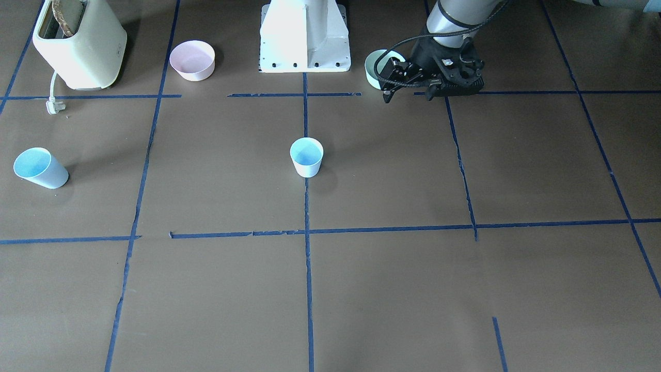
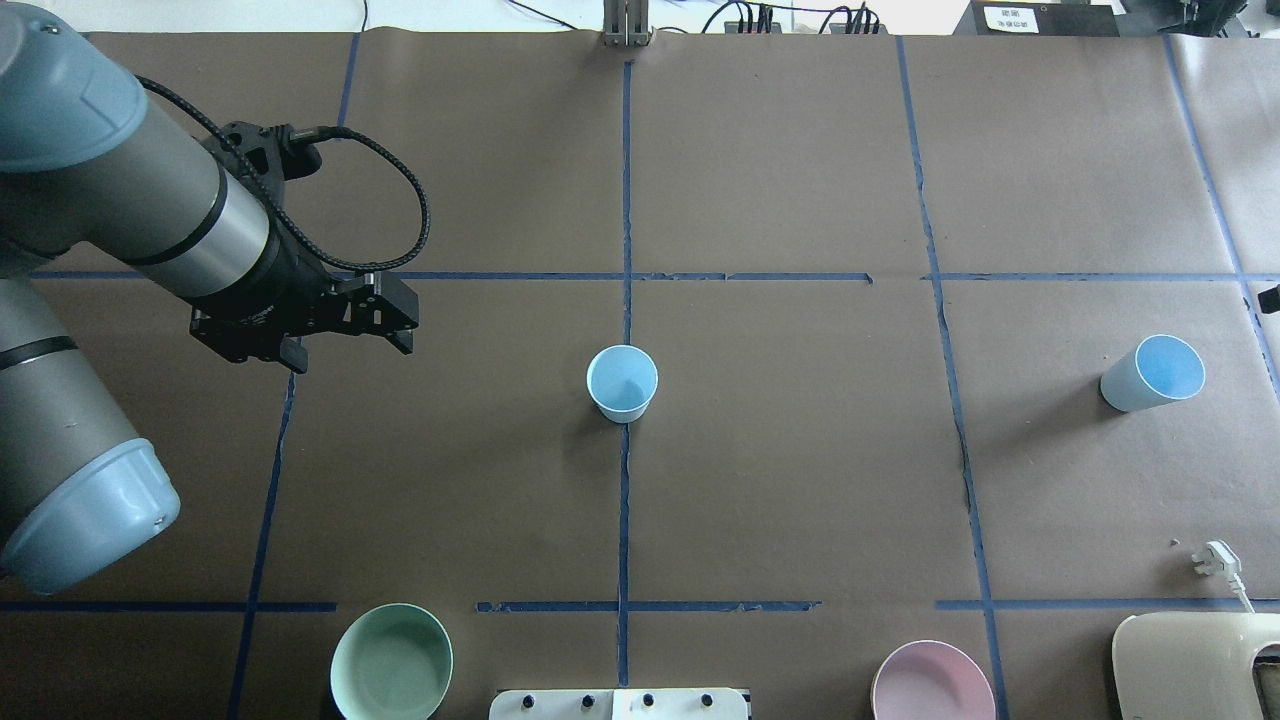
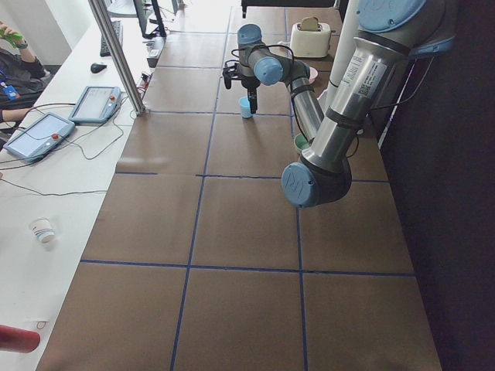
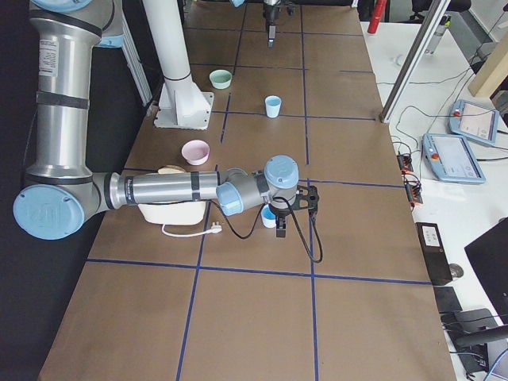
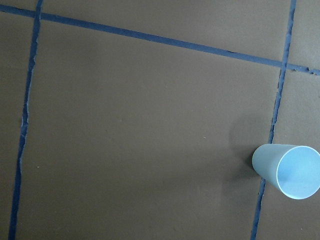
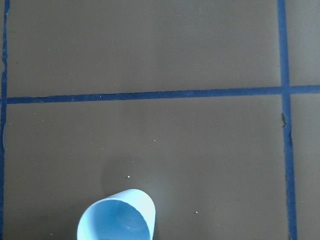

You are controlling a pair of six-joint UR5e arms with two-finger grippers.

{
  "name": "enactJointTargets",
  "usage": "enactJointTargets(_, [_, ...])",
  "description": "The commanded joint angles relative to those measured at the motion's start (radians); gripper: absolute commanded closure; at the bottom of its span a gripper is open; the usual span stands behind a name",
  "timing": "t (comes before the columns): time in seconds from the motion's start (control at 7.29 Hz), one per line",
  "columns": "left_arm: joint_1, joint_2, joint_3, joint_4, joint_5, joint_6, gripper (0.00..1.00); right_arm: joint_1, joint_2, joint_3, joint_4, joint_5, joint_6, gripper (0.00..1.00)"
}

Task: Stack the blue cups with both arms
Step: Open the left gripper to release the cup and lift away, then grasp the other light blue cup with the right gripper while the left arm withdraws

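- Two blue cups are on the table (image 2: pixel 800 480), both mouth up and well apart, neither inside the other.
- One cup (image 2: pixel 622 383) stands at the middle of the table on the long blue tape line. It shows at the lower right of the left wrist view.
- The other cup (image 2: pixel 1152 373) stands towards the robot's right end of the table. It shows at the bottom edge of the right wrist view.
- Two arms are present. The left gripper (image 2: pixel 350 338) hangs over the table, off to the side of the middle cup, with its fingers apart and nothing between them.
- The right gripper (image 4: pixel 292 208) is just beside the second cup. Its fingers are apart.
- Two bowls sit by the white pedestal (image 1: pixel 304 36), one mint-green bowl (image 2: pixel 391 662) and one pink bowl (image 2: pixel 932 685).
- One cream toaster (image 1: pixel 82 46) stands beyond the pink bowl, and its one plug (image 1: pixel 53 106) lies loose on the table.
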Motion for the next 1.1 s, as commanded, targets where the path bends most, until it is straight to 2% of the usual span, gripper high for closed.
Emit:
enactJointTargets(0.0, [-0.015, 0.058, -0.066, 0.013, 0.001, 0.008, 0.00, -0.116, -0.011, -0.076, 0.218, -0.035, 0.211, 0.00])
enactJointTargets(0.27, [-0.016, 0.075, -0.074, 0.013, 0.001, 0.008, 0.00, -0.160, 0.008, -0.148, 0.269, -0.053, 0.219, 0.00])
enactJointTargets(0.69, [-0.015, 0.077, -0.076, 0.012, 0.003, 0.008, 0.00, -0.199, 0.008, -0.155, 0.269, -0.058, 0.219, 0.00])
enactJointTargets(0.82, [-0.015, 0.077, -0.083, 0.012, 0.003, 0.008, 0.00, -0.199, 0.006, -0.155, 0.269, -0.058, 0.220, 0.13])
enactJointTargets(0.96, [-0.015, 0.078, -0.086, 0.012, 0.003, 0.008, 0.00, -0.197, 0.008, -0.147, 0.272, -0.056, 0.219, 0.63])
